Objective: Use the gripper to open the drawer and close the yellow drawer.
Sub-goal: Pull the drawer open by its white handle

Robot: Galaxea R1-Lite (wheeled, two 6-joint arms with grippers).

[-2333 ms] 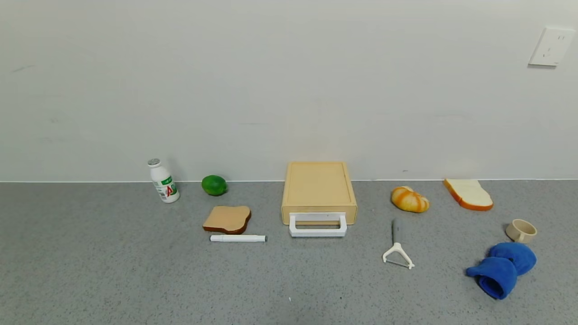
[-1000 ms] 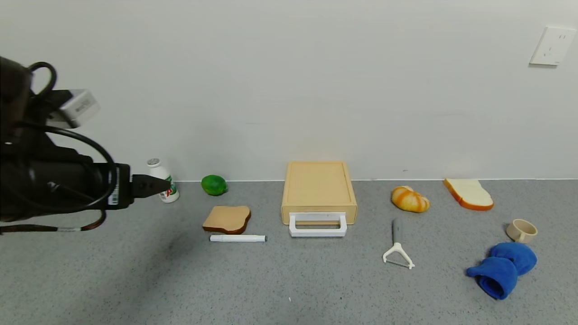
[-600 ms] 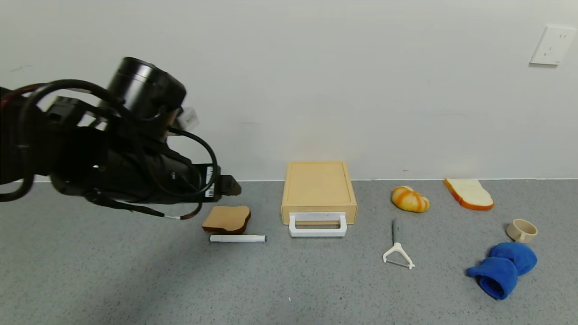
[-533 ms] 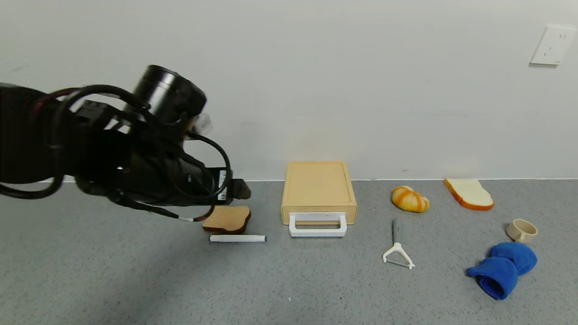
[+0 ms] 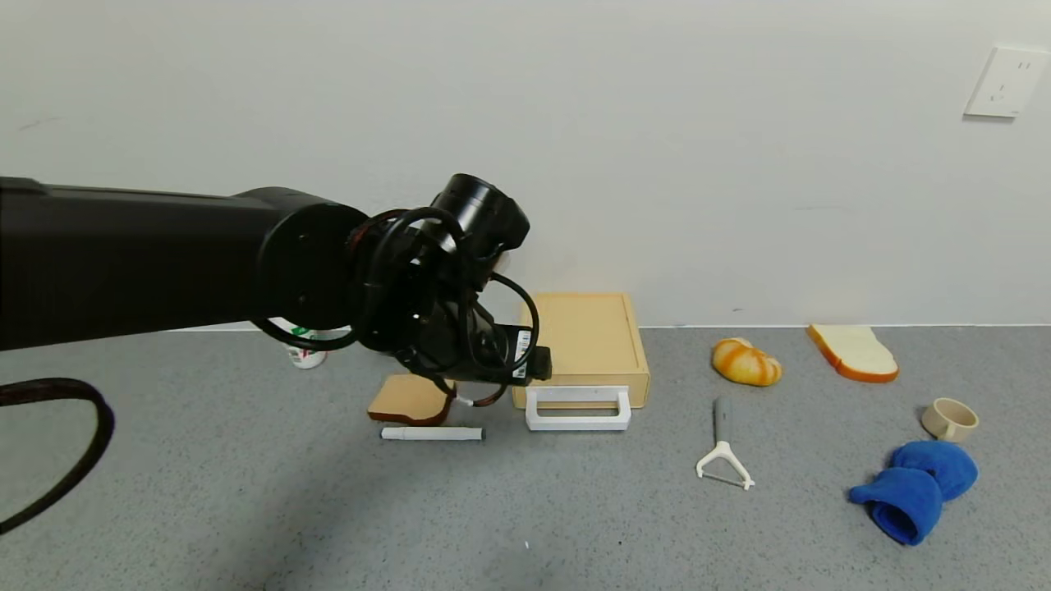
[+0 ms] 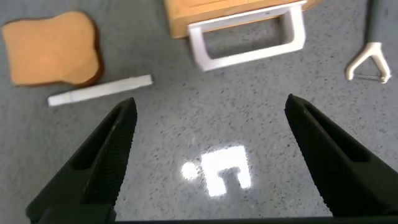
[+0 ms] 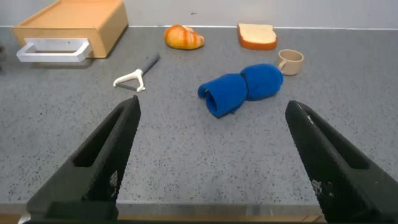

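The yellow-tan drawer case (image 5: 587, 336) stands at the back of the counter against the wall. The drawer sits pushed in, its white loop handle (image 5: 578, 408) sticking out in front. My left gripper (image 5: 540, 366) hangs above the case's front left corner, just left of the handle. In the left wrist view the left gripper (image 6: 210, 102) is open and empty over bare counter, with the handle (image 6: 249, 38) and the case (image 6: 230, 9) ahead of it. My right gripper (image 7: 212, 104) is open and empty, high over the counter's near edge, far from the case (image 7: 74, 22).
A brown toast slice (image 5: 410, 400) and a white marker (image 5: 433, 432) lie left of the handle. A white bottle (image 5: 304, 355) shows behind the arm. A peeler (image 5: 722, 455), a croissant (image 5: 744, 362), a white bread slice (image 5: 851, 353), a cup (image 5: 948, 419) and a blue cloth (image 5: 913, 489) lie to the right.
My left arm came in from the left and swept right across the counter, from beside the bottle to the drawer's front left corner. The drawer has not moved.
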